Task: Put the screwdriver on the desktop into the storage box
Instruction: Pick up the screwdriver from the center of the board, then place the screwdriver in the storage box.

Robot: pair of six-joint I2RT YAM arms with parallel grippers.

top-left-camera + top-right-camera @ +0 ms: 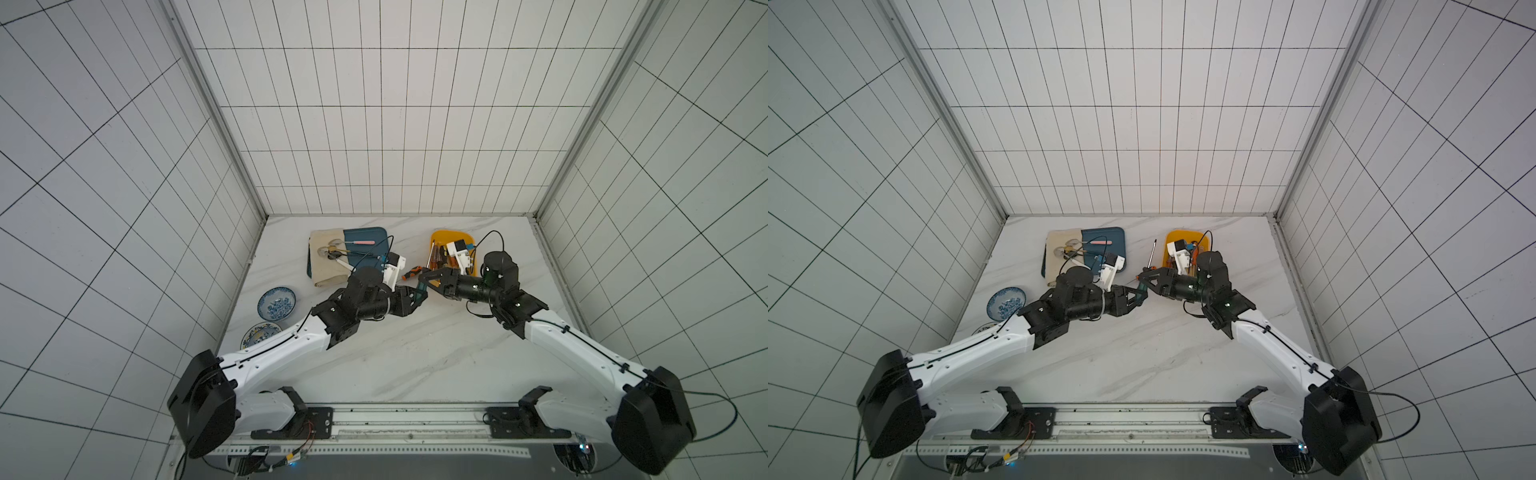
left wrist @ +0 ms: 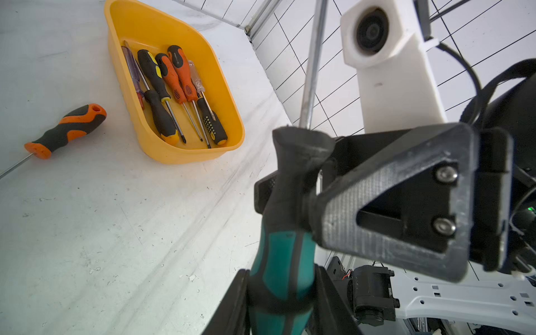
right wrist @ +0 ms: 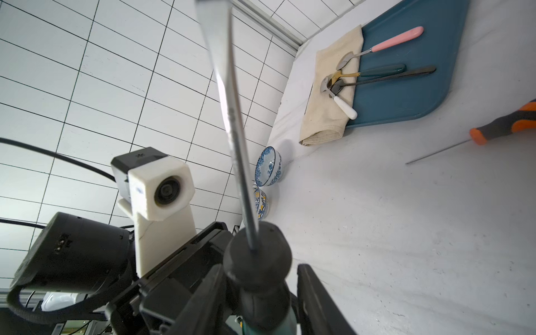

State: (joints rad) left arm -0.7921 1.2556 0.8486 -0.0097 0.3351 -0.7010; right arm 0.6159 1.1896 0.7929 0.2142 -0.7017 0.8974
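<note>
**Above mid-desk: two pincers on one screwdriver**

The white, grey-veined desk [image 1: 415,353] is closed in by white tiled walls [image 1: 374,124] on three sides. The wrist views show scuffs and dark streaks on its surface. The left pincer [image 2: 280,304] grips the teal-handled screwdriver [image 2: 278,269] by the teal part, held off the desk with the shaft pointing away from it. The right pincer [image 3: 258,298] flanks the black collar end of the same handle; I cannot tell whether it is clamped.

An orange-and-black screwdriver [image 2: 68,127] lies flat on the desk just beside the yellow storage box [image 2: 179,153], which holds several screwdrivers [image 2: 174,87].

In both top views the right arm's wrist camera [image 1: 459,253] covers much of the box. The orange-and-black screwdriver's tip is cut off in the left wrist view, and its handle in the right wrist view. There the teal one's shaft blurs toward its tip.
</note>
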